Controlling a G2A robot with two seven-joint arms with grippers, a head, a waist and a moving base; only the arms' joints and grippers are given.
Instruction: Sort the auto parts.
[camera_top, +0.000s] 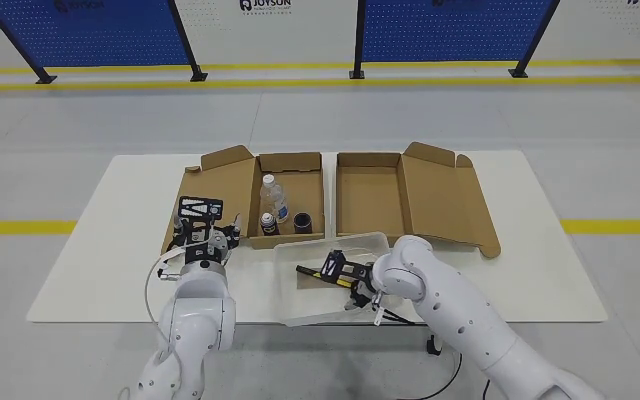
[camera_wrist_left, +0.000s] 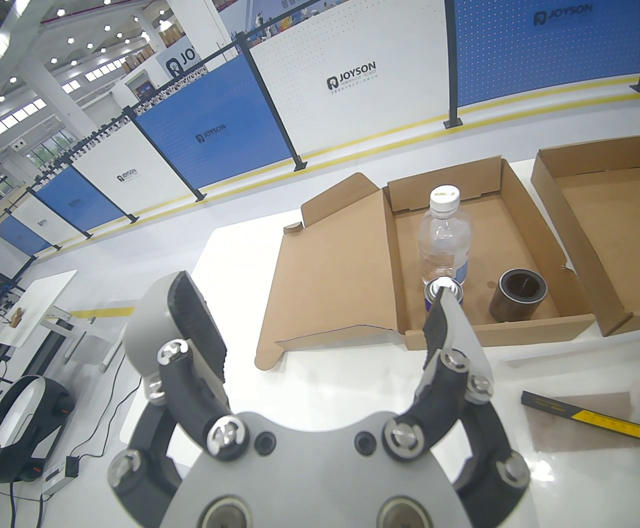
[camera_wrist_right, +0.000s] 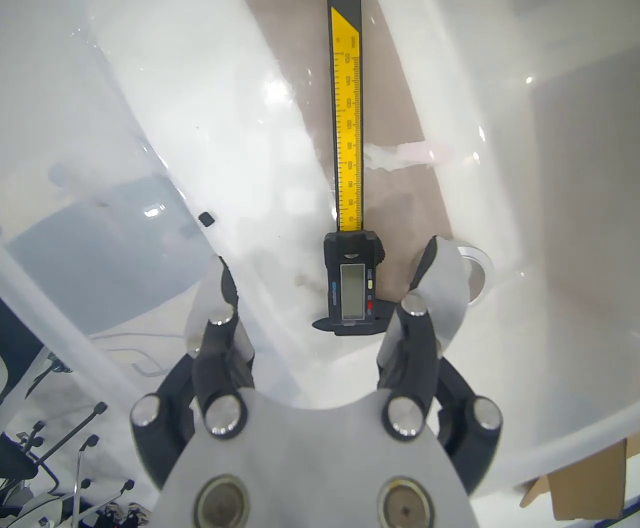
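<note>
My right gripper (camera_wrist_right: 327, 260), wide open, straddles the digital caliper (camera_wrist_right: 350, 295); closing off-centre could skid it across the clear bin (camera_wrist_right: 225, 125).

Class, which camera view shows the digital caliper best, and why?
The right wrist view: the digital caliper lies close, with its display and yellow scale plain. The top view shows it small and partly covered; the left wrist view catches one end of its beam.

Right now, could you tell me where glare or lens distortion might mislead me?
Right wrist view: glare streaks whiten the clear bin around the caliper. Left wrist view: the wide lens bows the barrier panels. Top view: even light on the table, no strong glare.
</note>
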